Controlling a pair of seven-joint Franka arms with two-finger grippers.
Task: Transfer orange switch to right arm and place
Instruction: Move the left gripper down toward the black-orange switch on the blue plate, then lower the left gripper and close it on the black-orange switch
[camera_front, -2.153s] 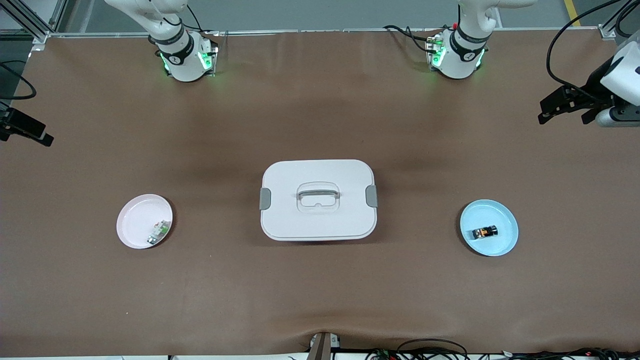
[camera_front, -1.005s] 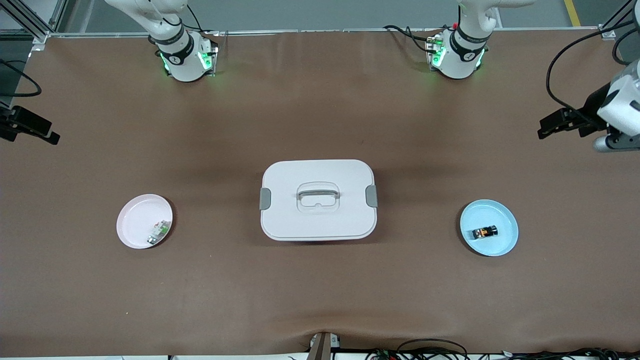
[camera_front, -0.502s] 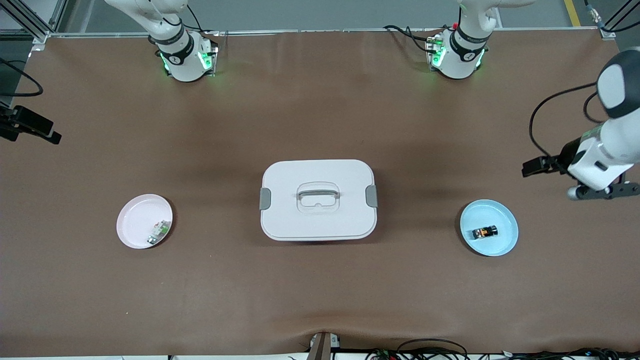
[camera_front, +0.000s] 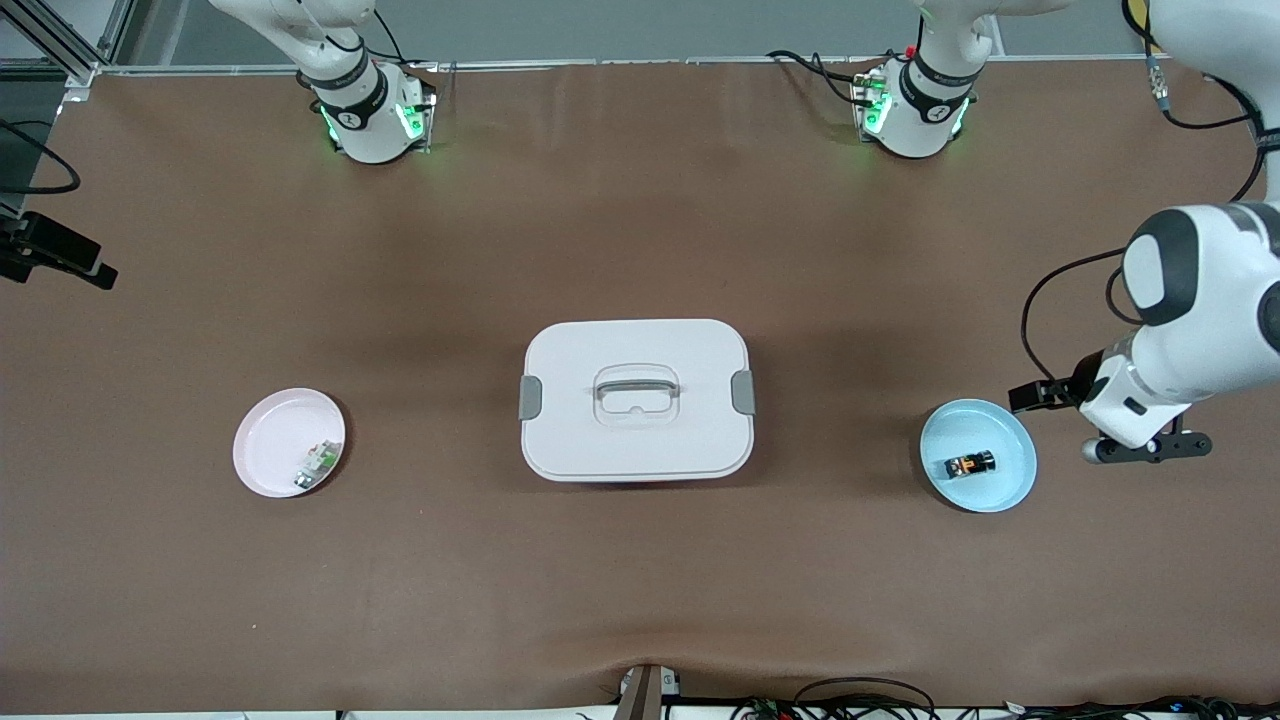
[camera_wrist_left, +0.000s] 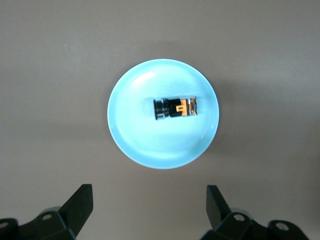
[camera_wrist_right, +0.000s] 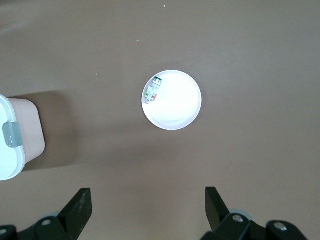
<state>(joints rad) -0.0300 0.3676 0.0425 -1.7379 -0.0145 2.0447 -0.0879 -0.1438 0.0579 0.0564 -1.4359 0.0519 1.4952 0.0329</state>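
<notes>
**Left arm lining up over the blue plate, nothing grabbed yet**

Brown mat over the whole table (camera_front: 640, 580), with a white lidded box (camera_front: 636, 400) sitting in the middle; toward the left arm's end there's a blue plate (camera_front: 1010, 487), and the orange switch (camera_front: 972, 464) lies flat in it, roughly centred, black body with the orange face showing; toward the right arm's end sits a pink plate (camera_front: 262, 440) with a small white-and-green component (camera_front: 317, 464) against its rim.

The left gripper (camera_wrist_left: 150, 210) hangs above the mat just beside the blue plate, fingers spread wide and empty; its wrist view looks straight down on the plate and switch; the right gripper (camera_wrist_right: 147, 210) is also wide open and empty, waiting high over the mat near the pink plate.

So I'd say we're at the approach for the pickup; handover and placing are all still to come.

My two cents on doing it well: slide over until the switch sits dead between the fingers; turn the wrist so the fingers close across the short sides, not the long axis; come down gently, since the plate is shallow and could skid or tip if a fingertip lands on the rim; grab one end of the switch if possible, so the right arm has something left to take hold of at the handover.
</notes>
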